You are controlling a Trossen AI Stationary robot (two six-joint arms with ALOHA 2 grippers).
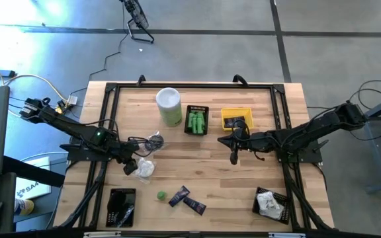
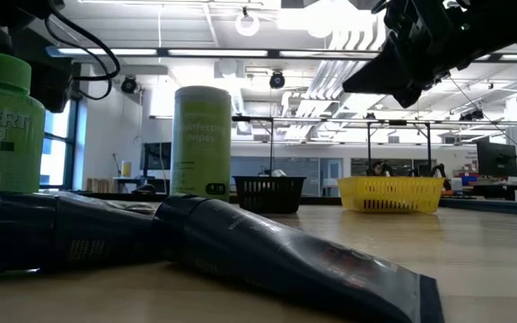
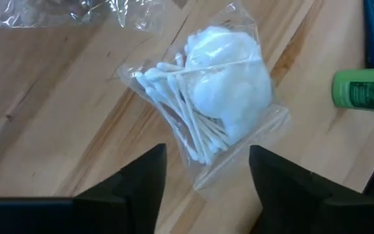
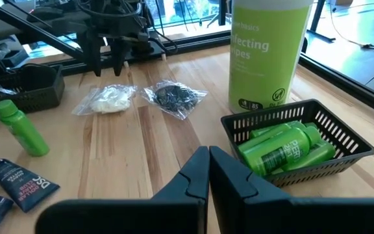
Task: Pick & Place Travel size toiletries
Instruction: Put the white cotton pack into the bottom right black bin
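A clear packet of white cotton swabs and balls lies flat on the wood at the table's left. My left gripper hangs open just above it, slanting down, a finger on either side of its near corner. A packet of dark round pieces lies beside it. A little green bottle and two dark navy tubes lie near the front edge. My right gripper is shut in mid-table, above the wood, holding nothing.
The tall white-and-green canister stands at the back. Beside it are a black basket of green bottles and a yellow basket. Two black baskets sit at the front: one on the left, one with white packets on the right.
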